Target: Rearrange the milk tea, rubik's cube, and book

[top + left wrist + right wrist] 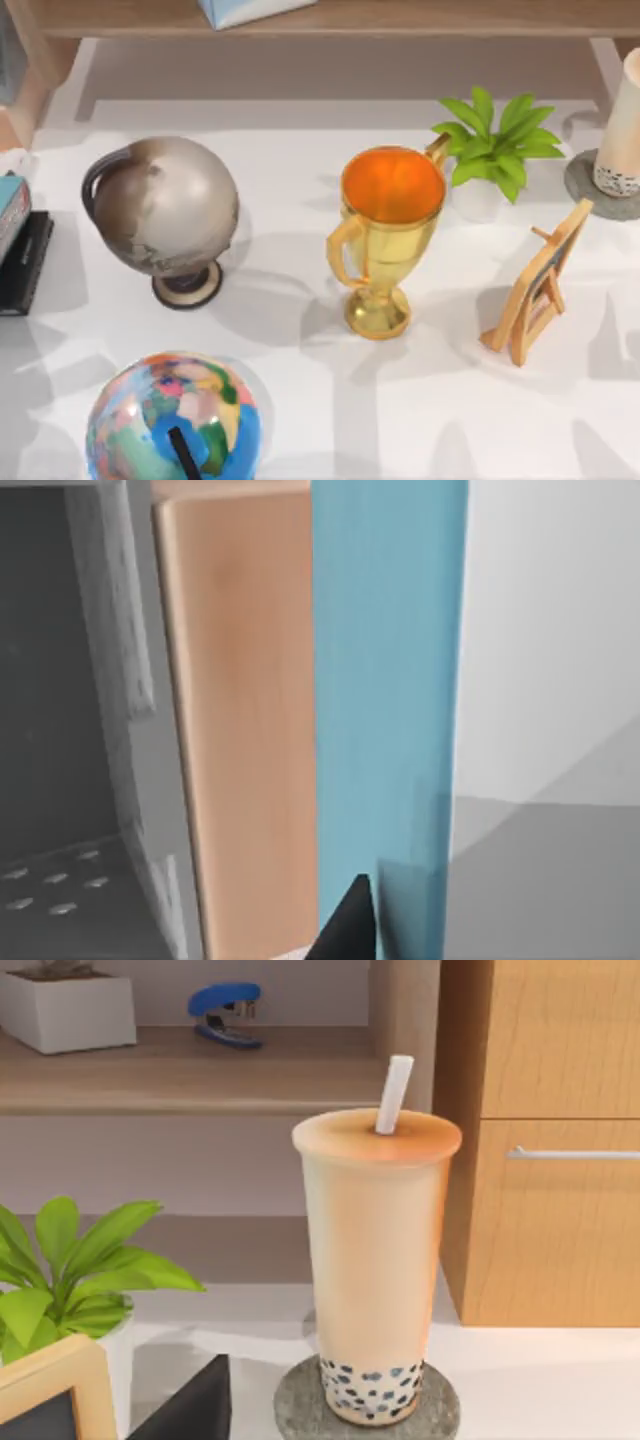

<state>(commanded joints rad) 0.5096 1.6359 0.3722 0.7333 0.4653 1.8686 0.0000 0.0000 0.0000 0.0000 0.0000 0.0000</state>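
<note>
Milk tea (pixel 375 1270) stands upright on a grey coaster (pixel 300 1405); finger spread unreadable, perhaps.

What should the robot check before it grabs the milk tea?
1. Milk tea upright on its coaster: ok.
2. Straw sticking out of the lid, watch it: ok.
3. Plant close beside the cup, apart from it: ok.
4. Right fingers open: cannot tell.
5. Book at the table's left edge: ok.
6. Cube found: cannot tell.
</note>
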